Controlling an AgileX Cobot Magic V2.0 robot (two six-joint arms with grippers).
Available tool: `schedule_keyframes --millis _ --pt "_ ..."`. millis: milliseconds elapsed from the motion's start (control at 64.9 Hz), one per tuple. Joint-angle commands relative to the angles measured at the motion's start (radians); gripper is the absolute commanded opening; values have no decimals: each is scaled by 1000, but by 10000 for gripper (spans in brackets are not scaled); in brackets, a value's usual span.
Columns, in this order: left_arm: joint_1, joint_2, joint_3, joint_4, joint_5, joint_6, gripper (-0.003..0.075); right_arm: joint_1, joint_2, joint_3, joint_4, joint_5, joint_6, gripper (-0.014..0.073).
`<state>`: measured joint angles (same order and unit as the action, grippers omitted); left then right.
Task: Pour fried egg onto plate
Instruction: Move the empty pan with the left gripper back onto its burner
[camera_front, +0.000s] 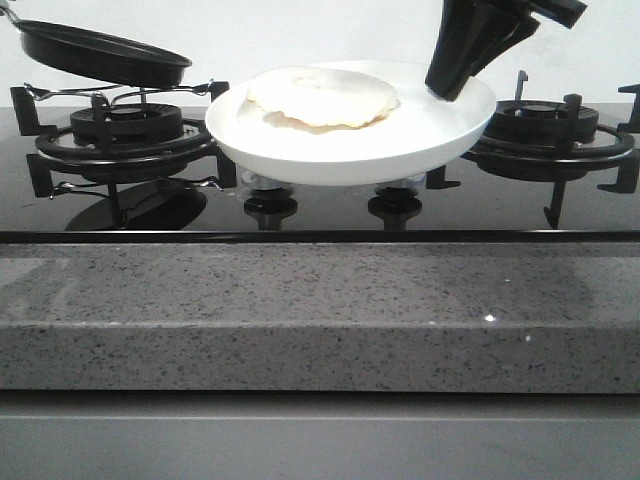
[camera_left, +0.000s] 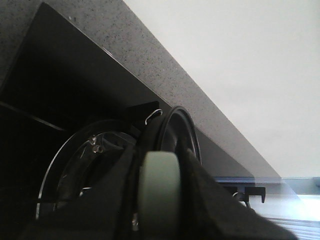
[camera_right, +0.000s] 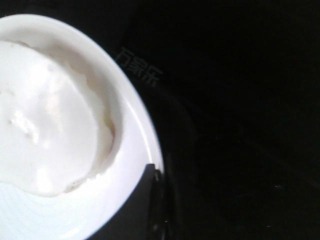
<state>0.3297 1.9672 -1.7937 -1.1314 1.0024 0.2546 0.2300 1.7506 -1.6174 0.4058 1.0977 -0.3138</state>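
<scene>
The fried egg (camera_front: 322, 97), a pale cream disc with wavy edges, lies on the white plate (camera_front: 350, 150), left of its middle. My right gripper (camera_front: 447, 88) is shut on the plate's right rim and holds it above the middle of the stove. In the right wrist view the egg (camera_right: 45, 135) covers part of the plate (camera_right: 135, 115), and one dark finger (camera_right: 145, 200) lies over the rim. The black frying pan (camera_front: 100, 55) hangs tilted and empty above the left burner. In the left wrist view my left gripper (camera_left: 159, 170) is shut on the pan's grey handle (camera_left: 159, 200), with the pan (camera_left: 182, 135) seen edge-on beyond.
The left burner grate (camera_front: 125, 140) sits under the pan, and the right burner grate (camera_front: 550, 135) sits behind the plate's right edge. Two knobs (camera_front: 268, 205) stand below the plate. A speckled grey counter edge (camera_front: 320, 310) runs along the front. A white wall stands behind.
</scene>
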Motion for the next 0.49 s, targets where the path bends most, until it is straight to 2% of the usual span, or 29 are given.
schedule_keyframes --millis 0,478 --pt "-3 -55 -30 -37 -7 1 -19 -2 -59 -28 44 -27 -4 -67" --pt "-39 -6 -30 20 29 -5 -13 -2 -59 -28 44 -27 -4 -67"
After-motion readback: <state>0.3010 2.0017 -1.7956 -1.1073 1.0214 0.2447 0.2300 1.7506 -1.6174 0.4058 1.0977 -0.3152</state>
